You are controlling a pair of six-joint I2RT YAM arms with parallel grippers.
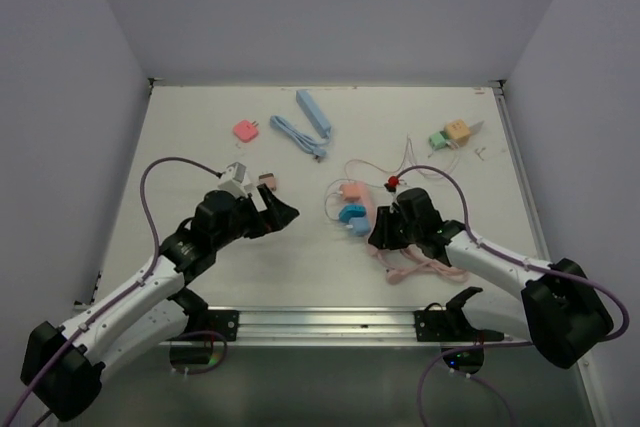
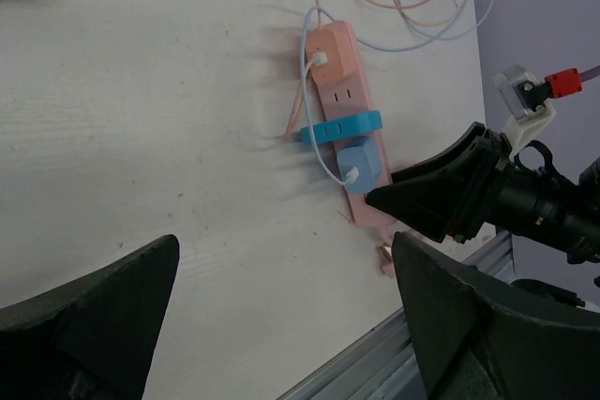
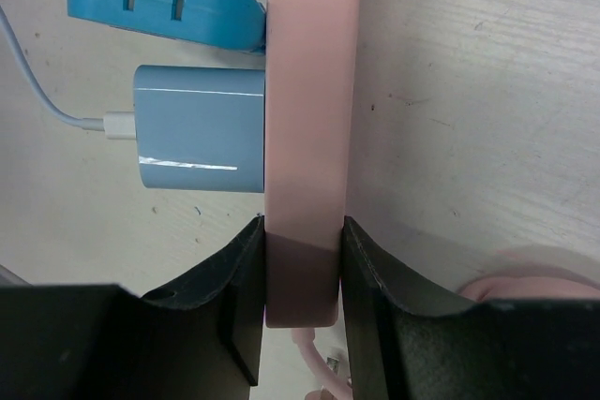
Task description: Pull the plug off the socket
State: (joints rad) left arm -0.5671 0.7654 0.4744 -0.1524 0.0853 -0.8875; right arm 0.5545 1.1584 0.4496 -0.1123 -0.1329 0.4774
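Two black right fingers (image 3: 234, 278) pinch the near end of the long pink plastic socket strip (image 3: 305, 91), one on each side. The pale blue block-shaped plug (image 3: 197, 128) sits in the strip just beyond them, beside a bright blue flat adapter (image 3: 159, 7). The strip lies toward the near edge of the white desk (image 3: 469, 91). The left fingers (image 2: 84, 316), spread wide, hang well apart from it.

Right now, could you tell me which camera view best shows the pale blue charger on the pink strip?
The right wrist view: the pale blue charger is close, side on, seated in the pink strip. Left wrist shows it whole but smaller; top view, tiny.
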